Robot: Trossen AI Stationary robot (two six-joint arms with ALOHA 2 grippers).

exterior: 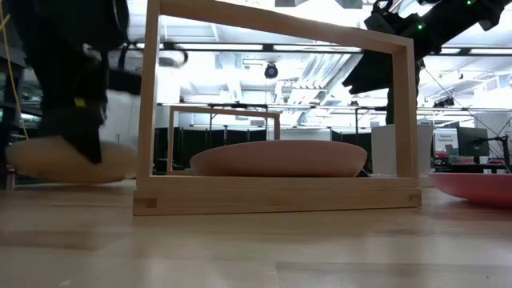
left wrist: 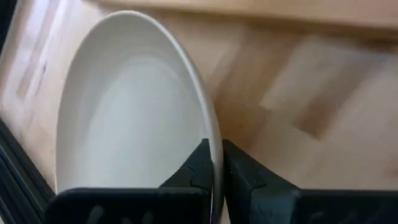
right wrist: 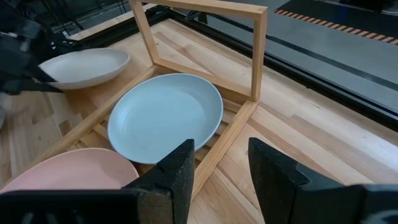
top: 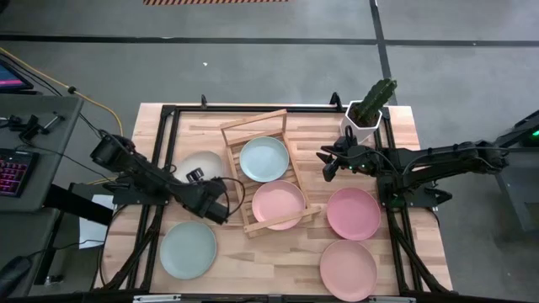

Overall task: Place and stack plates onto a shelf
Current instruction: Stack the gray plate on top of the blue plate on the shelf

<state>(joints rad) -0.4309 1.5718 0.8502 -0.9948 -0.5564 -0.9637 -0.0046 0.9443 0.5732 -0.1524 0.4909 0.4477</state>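
2 plates are lying in the slatted wooden shelf point(top: 268, 172); left claw point(left wrist: 214, 177) is clamping the cream-white round plate's point(top: 202, 166) rim for lifting; right claw point(right wrist: 221, 165) is hovering apart.

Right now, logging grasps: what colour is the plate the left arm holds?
Cream-white plate; left wrist view.

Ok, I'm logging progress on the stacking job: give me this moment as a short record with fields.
On shelf: mint-blue plate, pink plate
On table: mint-blue plate, two pink plates
Left pincer: shut on the cream plate rim, beside the shelf
Right pincer: open, empty, above the table, right of the shelf
Stacked: none yet
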